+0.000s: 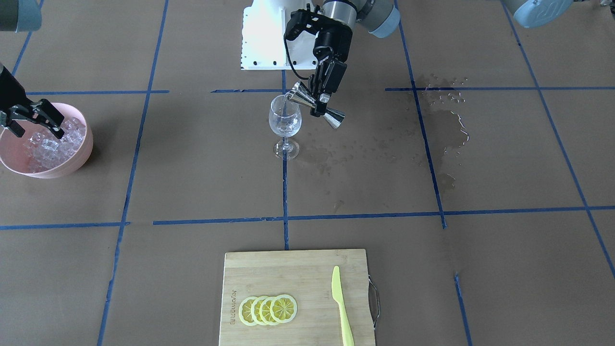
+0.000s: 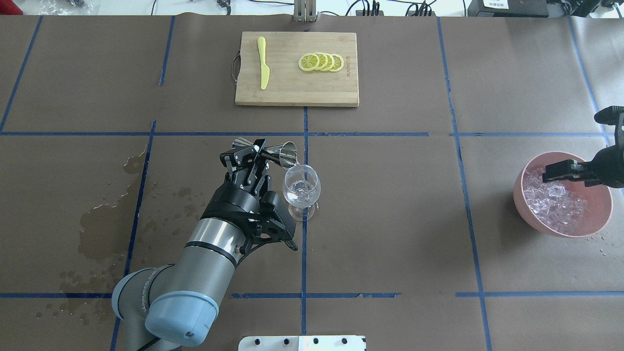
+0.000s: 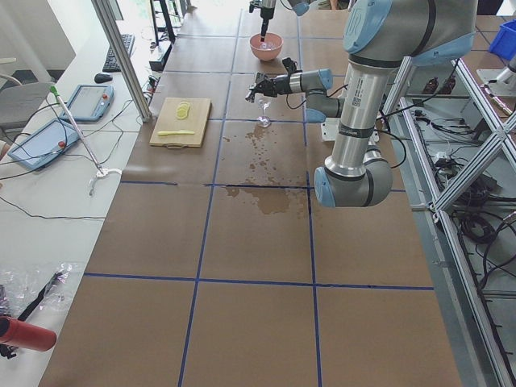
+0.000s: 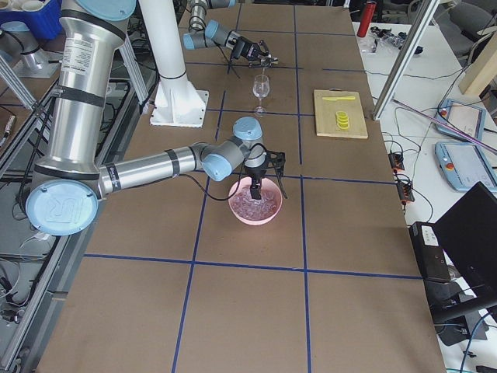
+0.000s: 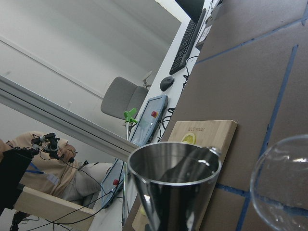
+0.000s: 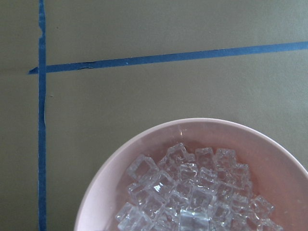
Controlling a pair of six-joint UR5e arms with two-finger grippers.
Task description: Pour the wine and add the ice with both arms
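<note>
Nearest the robot's base, the black two-finger left gripper (image 2: 260, 152) has its jaws clamped on the waist of a shiny steel double-cone jigger (image 2: 288, 154). Jigger's long axis lies near level, tipped twd the clear stemmed wine glass (image 2: 302, 187). Its mouth sits just over the rim's far-left edge, and a thin thread of clear, water-like wine (image 1: 287, 106) falls inside. We judge the pour under way; the next move turns on wrist roll only.

Out right, the black right gripper (image 1: 36, 126) hangs w/ jaws apart straight above the heap of clear ice cubes (image 2: 555, 207) in the round pink bowl (image 2: 587, 232). Ice is directly below, none gripped as far as we see. This gripper is the nearer one to the ice; the glass is well apart across the brown papered worktop (image 2: 390, 219). Farthest, a bamboo board (image 2: 292, 92) w/ yellow lemon slices (image 2: 321, 62).
</note>
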